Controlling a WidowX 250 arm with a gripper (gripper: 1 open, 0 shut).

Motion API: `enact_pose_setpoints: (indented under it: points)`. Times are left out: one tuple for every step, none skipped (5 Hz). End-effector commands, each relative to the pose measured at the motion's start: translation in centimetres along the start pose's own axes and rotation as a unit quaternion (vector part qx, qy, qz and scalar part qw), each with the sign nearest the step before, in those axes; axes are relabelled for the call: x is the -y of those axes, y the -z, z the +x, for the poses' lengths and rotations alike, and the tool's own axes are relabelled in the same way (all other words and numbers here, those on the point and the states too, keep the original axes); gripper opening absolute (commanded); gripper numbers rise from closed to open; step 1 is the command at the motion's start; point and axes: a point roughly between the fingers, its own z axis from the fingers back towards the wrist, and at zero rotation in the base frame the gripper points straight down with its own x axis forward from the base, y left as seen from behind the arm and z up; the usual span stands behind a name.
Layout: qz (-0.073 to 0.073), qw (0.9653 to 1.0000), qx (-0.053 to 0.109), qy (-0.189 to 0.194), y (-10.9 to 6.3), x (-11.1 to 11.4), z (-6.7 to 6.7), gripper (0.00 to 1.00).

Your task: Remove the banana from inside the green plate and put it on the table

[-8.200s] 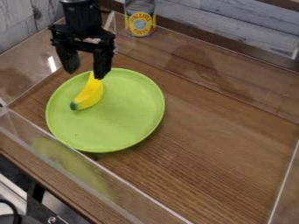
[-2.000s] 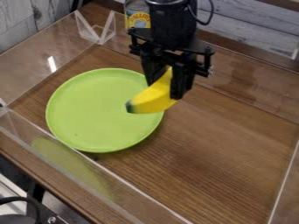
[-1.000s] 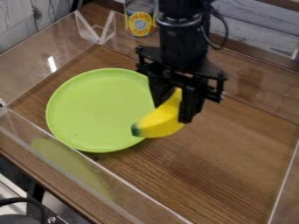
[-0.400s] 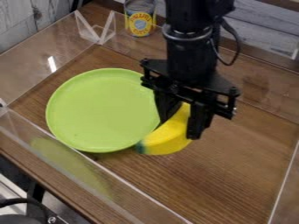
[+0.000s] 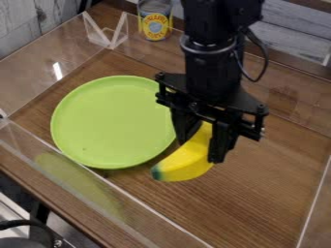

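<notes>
The yellow banana [image 5: 189,166] hangs low over the dark wood table [image 5: 258,199], just past the right front rim of the green plate [image 5: 110,118]. Its dark stem tip points to the lower left, near the plate's edge. My black gripper [image 5: 208,141] comes straight down from above and is shut on the banana's upper end. I cannot tell whether the banana touches the tabletop. Nothing lies in the plate.
A yellow-labelled can [image 5: 157,21] stands at the back of the table. Clear acrylic walls [image 5: 77,189] border the front and left sides. A clear stand [image 5: 104,31] sits at the back left.
The gripper has carried the banana off the plate, rightward and toward the front, and lowered it close to the tabletop. The plate has stayed in place.
</notes>
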Motion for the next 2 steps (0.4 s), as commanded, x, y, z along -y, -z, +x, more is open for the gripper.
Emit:
enact_pose_setpoints:
  points:
    - [-0.007,0.9998,0.02,0.004,-0.78,0.55,-0.13,0.0]
    - [-0.009,0.9997,0.021,0.004,-0.68,0.78,-0.32,0.0]
